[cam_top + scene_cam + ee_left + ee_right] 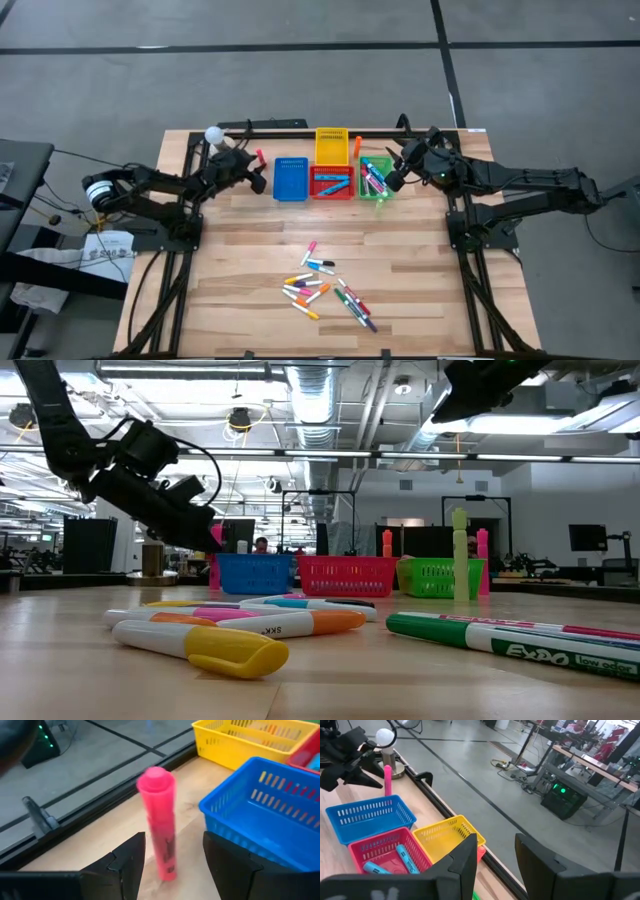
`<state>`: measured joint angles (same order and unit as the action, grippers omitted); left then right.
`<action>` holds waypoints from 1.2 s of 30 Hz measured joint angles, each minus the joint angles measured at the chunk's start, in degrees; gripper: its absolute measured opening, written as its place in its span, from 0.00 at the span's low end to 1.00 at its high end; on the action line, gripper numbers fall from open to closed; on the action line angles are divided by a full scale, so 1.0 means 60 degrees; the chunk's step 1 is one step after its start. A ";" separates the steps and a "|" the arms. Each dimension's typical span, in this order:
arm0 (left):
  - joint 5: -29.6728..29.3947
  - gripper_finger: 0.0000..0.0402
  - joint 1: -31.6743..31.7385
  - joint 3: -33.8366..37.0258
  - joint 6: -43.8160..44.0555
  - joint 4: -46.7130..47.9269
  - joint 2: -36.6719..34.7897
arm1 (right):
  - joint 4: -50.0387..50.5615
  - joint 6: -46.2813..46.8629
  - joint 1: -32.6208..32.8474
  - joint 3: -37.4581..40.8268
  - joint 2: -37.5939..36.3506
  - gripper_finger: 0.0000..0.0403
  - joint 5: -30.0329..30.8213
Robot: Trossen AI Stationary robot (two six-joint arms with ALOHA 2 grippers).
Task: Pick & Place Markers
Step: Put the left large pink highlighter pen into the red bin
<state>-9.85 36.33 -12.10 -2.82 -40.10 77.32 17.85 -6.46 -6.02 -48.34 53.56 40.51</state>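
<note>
The table point(240, 270) carried a loose heap of markers point(325, 290) near its front edge, well apart from the row of bins point(330, 180) at the back. The left claw point(172, 862) stood spread around an upright pink marker point(161, 820), just beside the blue bin point(270, 815). The right claw point(492, 857) hung parted and empty above the green bin point(377, 185).

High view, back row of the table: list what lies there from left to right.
Left gripper → pink marker standing upright → blue bin → red bin → green bin → right gripper. The yellow bin sits behind the red one.
</note>
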 joint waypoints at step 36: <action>0.1413 0.42 0.1072 -0.0474 -0.0808 -0.0265 0.0080 | -0.0077 0.0069 -0.0004 0.0000 0.0000 0.31 0.0000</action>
<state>-1.37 42.76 -14.94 -7.67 -41.69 77.80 17.39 -6.04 -6.04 -48.34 53.56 40.51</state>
